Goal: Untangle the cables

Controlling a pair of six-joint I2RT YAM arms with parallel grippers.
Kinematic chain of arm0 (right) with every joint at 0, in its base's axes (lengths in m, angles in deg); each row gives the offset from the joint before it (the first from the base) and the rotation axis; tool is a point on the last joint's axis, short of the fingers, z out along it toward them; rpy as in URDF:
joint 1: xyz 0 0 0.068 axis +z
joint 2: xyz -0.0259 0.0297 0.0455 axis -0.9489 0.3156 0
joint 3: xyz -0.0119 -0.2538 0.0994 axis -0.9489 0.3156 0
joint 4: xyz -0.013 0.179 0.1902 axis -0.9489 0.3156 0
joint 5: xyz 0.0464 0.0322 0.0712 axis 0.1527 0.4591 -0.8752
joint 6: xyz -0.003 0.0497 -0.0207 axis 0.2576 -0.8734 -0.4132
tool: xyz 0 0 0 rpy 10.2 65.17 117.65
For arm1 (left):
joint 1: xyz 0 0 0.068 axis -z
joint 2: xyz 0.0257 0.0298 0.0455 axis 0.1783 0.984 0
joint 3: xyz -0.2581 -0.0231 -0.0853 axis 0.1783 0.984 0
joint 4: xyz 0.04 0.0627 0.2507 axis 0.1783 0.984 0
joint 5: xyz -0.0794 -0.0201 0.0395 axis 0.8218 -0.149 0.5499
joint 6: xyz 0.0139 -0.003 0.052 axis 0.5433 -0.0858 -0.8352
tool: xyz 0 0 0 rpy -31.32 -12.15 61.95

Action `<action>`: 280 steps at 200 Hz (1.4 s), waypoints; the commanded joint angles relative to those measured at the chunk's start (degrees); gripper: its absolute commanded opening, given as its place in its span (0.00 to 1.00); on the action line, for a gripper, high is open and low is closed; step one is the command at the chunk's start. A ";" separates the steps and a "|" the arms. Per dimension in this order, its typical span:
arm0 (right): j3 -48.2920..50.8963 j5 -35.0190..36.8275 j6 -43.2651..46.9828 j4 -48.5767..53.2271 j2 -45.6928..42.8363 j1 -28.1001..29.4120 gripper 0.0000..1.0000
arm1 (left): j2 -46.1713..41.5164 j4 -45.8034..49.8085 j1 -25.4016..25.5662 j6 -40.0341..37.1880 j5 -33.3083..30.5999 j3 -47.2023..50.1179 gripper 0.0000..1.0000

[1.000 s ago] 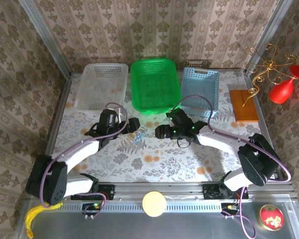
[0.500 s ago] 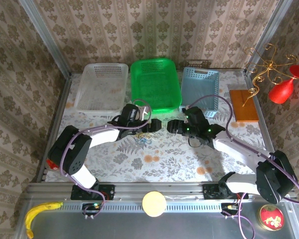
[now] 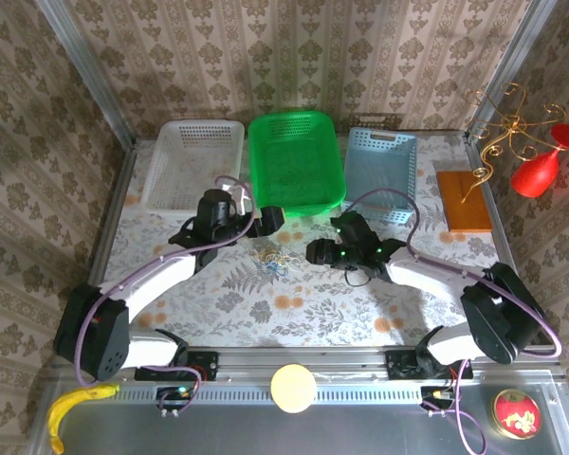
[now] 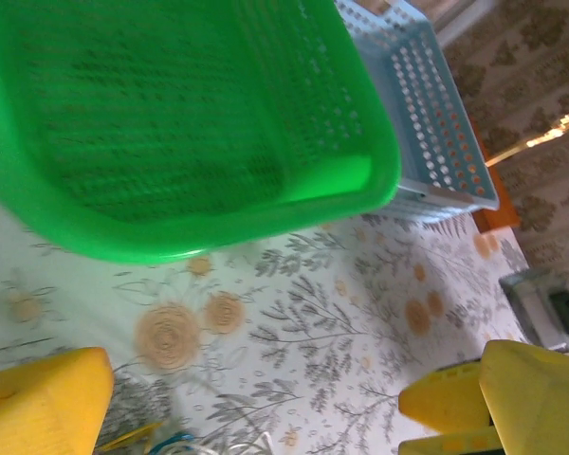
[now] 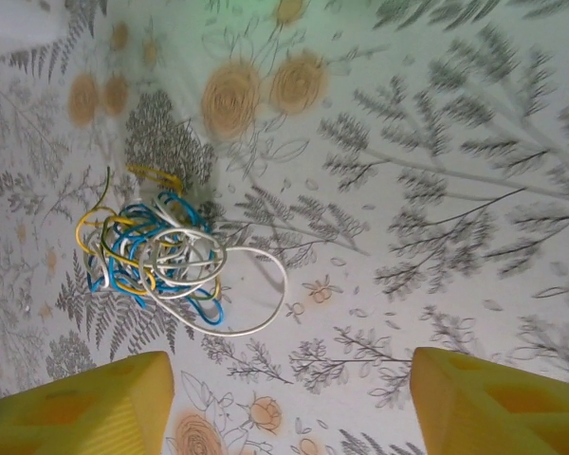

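Note:
The cables (image 3: 273, 258) lie in a small tangle of blue, yellow and white cords on the flowered tablecloth between my two grippers. My left gripper (image 3: 275, 223) hovers just above and behind them, by the green basket's front edge, and it is open. In the left wrist view its yellow fingers (image 4: 43, 403) stand wide apart, and a bit of the cables (image 4: 175, 443) peeks in at the bottom edge. My right gripper (image 3: 315, 252) sits just right of the tangle, open and holding nothing. In the right wrist view the cables (image 5: 161, 256) lie ahead of its left finger (image 5: 90, 408), with a white loop trailing toward the gap.
A white basket (image 3: 194, 163), a green basket (image 3: 294, 159) and a blue basket (image 3: 382, 166) line the back of the table. At the right stand a wooden board (image 3: 465, 199) and a red glass (image 3: 541, 166). A banana (image 3: 76, 403) lies on the front rail.
The left gripper has drawn back from the tangle toward the green basket. The right gripper has moved left and nearer, closer to the cables. The cables have not shifted.

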 commanded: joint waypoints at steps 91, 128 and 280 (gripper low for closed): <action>1.40 -3.79 -17.83 -18.75 9.97 7.37 0.71 | -8.19 2.82 -5.75 2.66 -4.81 6.33 1.00; 1.26 -3.90 -19.93 -19.76 11.06 8.90 0.77 | -8.67 3.00 -6.09 2.75 -4.60 6.40 1.00; 0.57 -2.21 -22.97 -23.51 15.04 8.93 0.73 | -9.42 3.71 -6.88 2.78 -4.49 6.53 1.00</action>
